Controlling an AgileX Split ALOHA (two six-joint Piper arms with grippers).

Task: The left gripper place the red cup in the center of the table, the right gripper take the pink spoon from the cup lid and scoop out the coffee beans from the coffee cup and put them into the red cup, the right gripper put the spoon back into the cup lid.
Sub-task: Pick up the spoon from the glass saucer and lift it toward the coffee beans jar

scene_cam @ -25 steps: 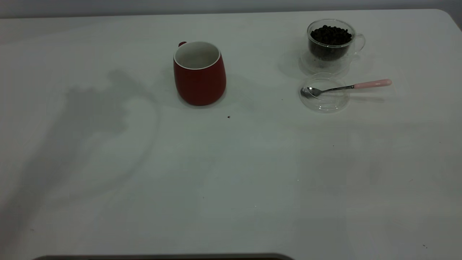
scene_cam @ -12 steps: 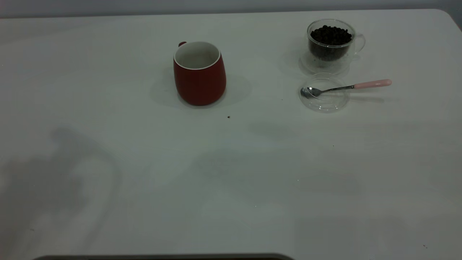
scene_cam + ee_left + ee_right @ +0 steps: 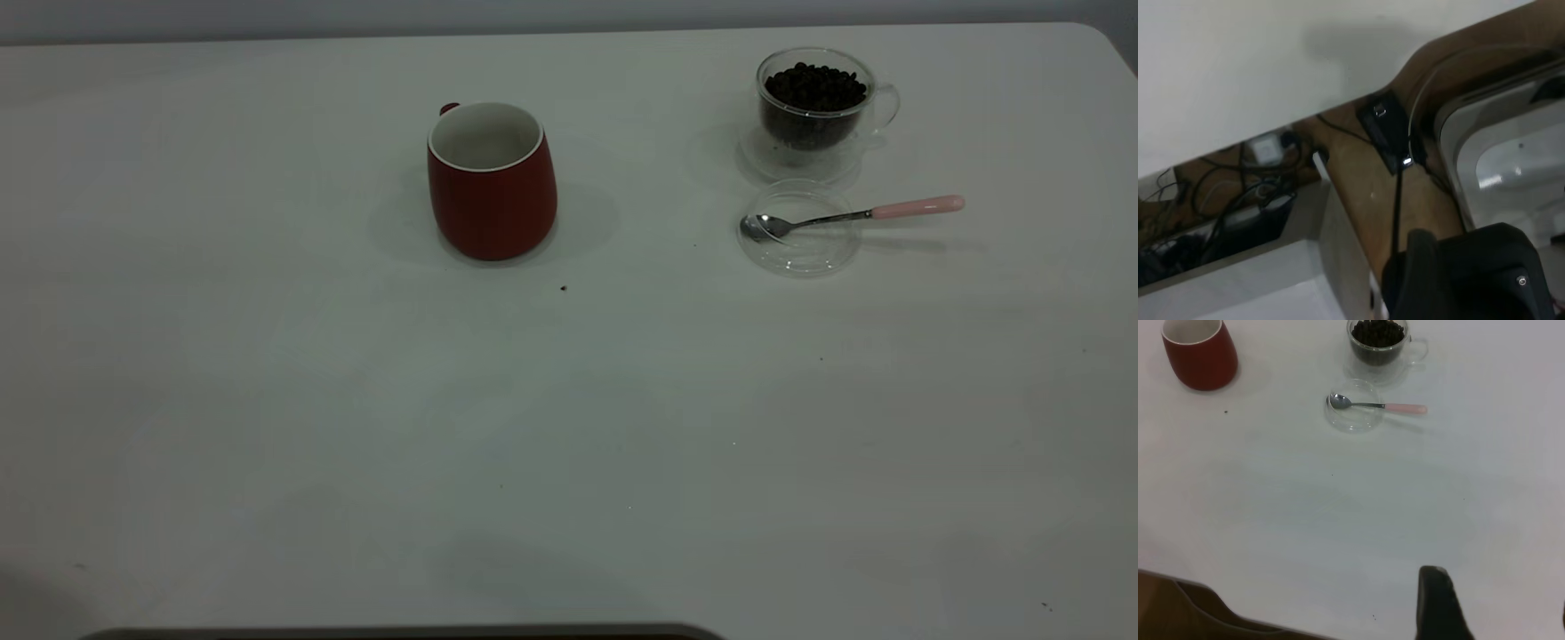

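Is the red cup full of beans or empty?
Empty. The red cup stands upright, and its white inside shows no beans. The coffee beans are all heaped in the coffee cup.

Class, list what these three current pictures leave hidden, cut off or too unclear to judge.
- Left gripper: absent from the exterior view; the left wrist view shows only part of it.
- Right gripper: the right wrist view's lower edge cuts off all but one dark finger, so open or shut is unknown.
- Red cup: its wall hides the bottom inside and most of the handle.
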